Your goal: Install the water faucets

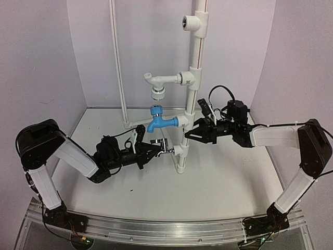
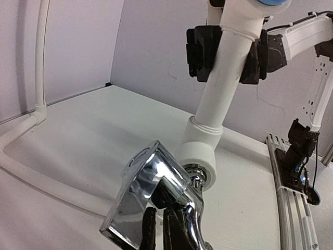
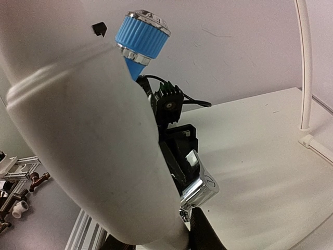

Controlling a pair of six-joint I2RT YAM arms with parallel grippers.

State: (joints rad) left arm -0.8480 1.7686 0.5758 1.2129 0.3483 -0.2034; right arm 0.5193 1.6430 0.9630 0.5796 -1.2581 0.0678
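Top view: left pincer (image 1: pixel 157 150) is narrowed onto the silver faucet (image 1: pixel 165 145), low on the white pipe stand (image 1: pixel 193 99); right pincer (image 1: pixel 191 135) is clamped round the upright pipe just above; blue tap (image 1: pixel 158 123) sticks out leftward from the same pipe, above the silver one.

Left wrist view adds what the top view can't: the faucet's threaded end sits in the mouth of the lowest white fitting (image 2: pixel 197 156); the flat lever handle is tilted toward the camera; 2 black fingers (image 2: pixel 149 230) nearly together hold the faucet body from below; the right pincer's 2 pads sit on opposite sides of the pipe.

Right wrist view: the pipe fills the foreground and hides most of its own pincer; the blue tap's ribbed knob and the chrome lever show past it.

White tabletop (image 1: pixel 223 182); plain pale walls (image 1: pixel 41 62) on 3 sides; aluminium rail (image 1: pixel 156 229) at the near edge.
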